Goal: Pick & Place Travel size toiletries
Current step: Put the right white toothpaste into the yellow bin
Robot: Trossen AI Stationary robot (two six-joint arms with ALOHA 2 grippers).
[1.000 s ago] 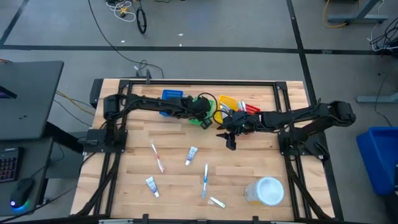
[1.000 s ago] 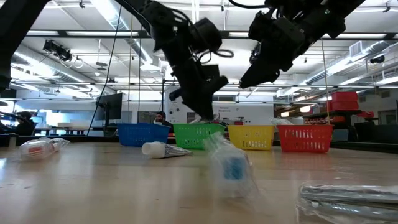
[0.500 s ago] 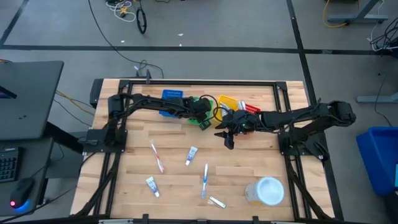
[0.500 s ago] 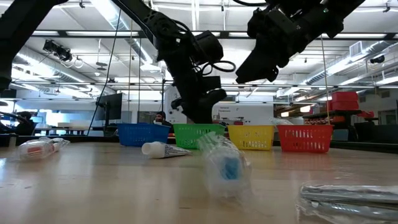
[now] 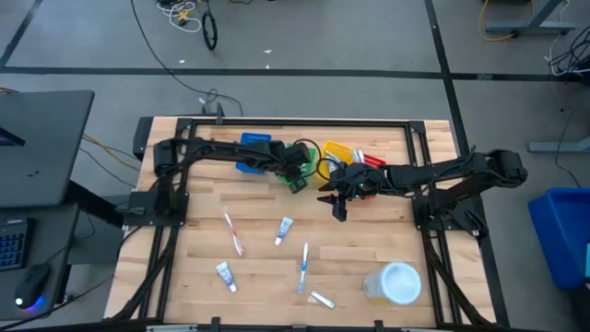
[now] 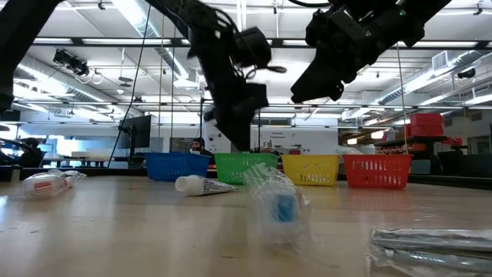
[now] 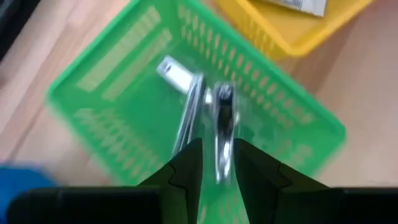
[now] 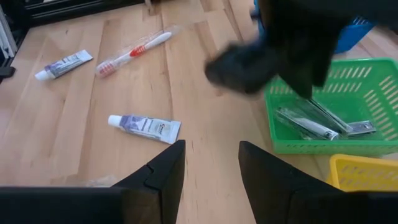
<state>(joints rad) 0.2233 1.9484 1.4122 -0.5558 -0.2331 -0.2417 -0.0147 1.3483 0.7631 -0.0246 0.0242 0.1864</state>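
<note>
My left gripper [image 5: 296,182] hangs over the green basket [image 5: 308,171], its fingers partly open and empty. Silvery wrapped items lie on the basket floor. My right gripper [image 5: 336,208] is open and empty, above bare wood just to the near side of the yellow basket [image 5: 334,152]. Loose on the table lie a red-and-white toothbrush [image 5: 233,232], a blue toothbrush [image 5: 303,266], two small tubes [image 5: 283,230] [image 5: 224,275] and a small packet [image 5: 321,299]. My left gripper has nothing between its two fingers, coming from above and pointing down into the basket. The items lie beyond the fingertips. The picture is blurred.
Blue [image 5: 253,148], green, yellow and red [image 5: 371,162] baskets stand in a row at the far side. A large round translucent container [image 5: 394,283] sits near the right near corner. Open wood lies between the baskets and the scattered toiletries.
My right gripper has risen a little and drifted slightly toward the table's left, staying open. My left gripper has stayed over the green basket, shifting only slightly.
</note>
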